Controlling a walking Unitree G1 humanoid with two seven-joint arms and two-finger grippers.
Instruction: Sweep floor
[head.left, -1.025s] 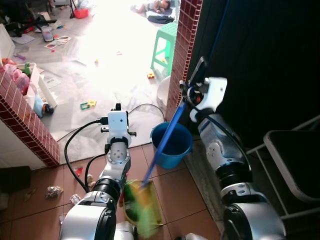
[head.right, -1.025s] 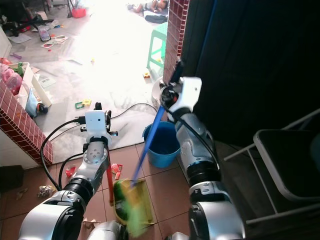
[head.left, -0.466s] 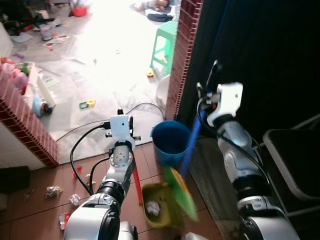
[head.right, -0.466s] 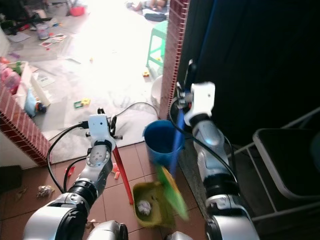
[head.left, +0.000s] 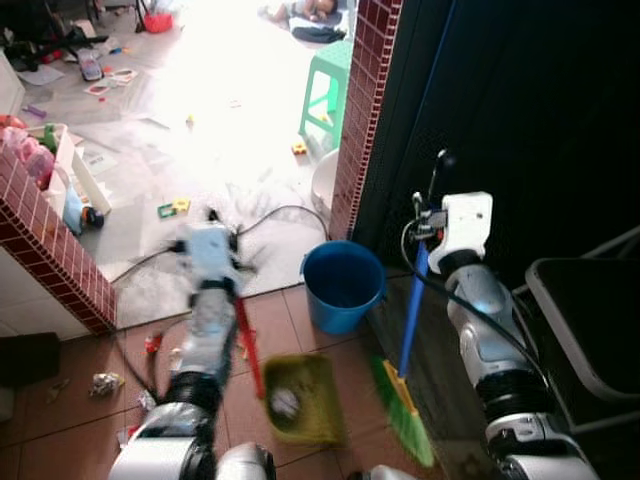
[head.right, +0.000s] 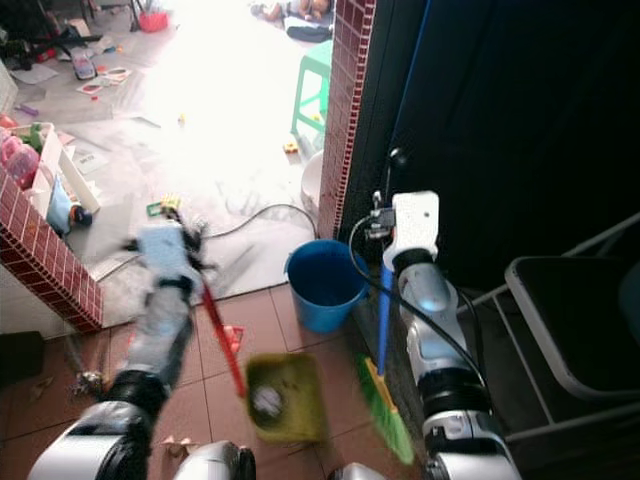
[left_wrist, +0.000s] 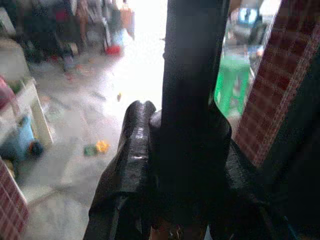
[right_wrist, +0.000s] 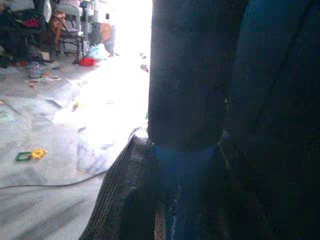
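Note:
A yellow-green dustpan (head.left: 305, 405) lies on the brown tiles with a crumpled paper ball (head.left: 285, 403) inside it. Its red handle (head.left: 247, 345) rises to my left gripper (head.left: 212, 225), which is blurred by motion and shut on it. In the left wrist view the black fingers (left_wrist: 135, 150) close around the handle. My right gripper (head.left: 432, 190) is shut on the blue handle (head.left: 412, 310) of a broom. The broom hangs almost upright, and its green bristles (head.left: 405, 425) touch the floor just right of the dustpan.
A blue bucket (head.left: 343, 285) stands behind the dustpan, by a red brick pillar (head.left: 365, 110). A folding chair (head.left: 590, 320) is at the right, a low brick wall (head.left: 50, 245) at the left. Paper scraps (head.left: 105, 382), a cable (head.left: 280, 212), toys and a green stool (head.left: 330, 85) lie around.
The broom has swung from over the dustpan to its right side and stands nearly upright. A paper ball now lies in the dustpan. My left arm has shifted left.

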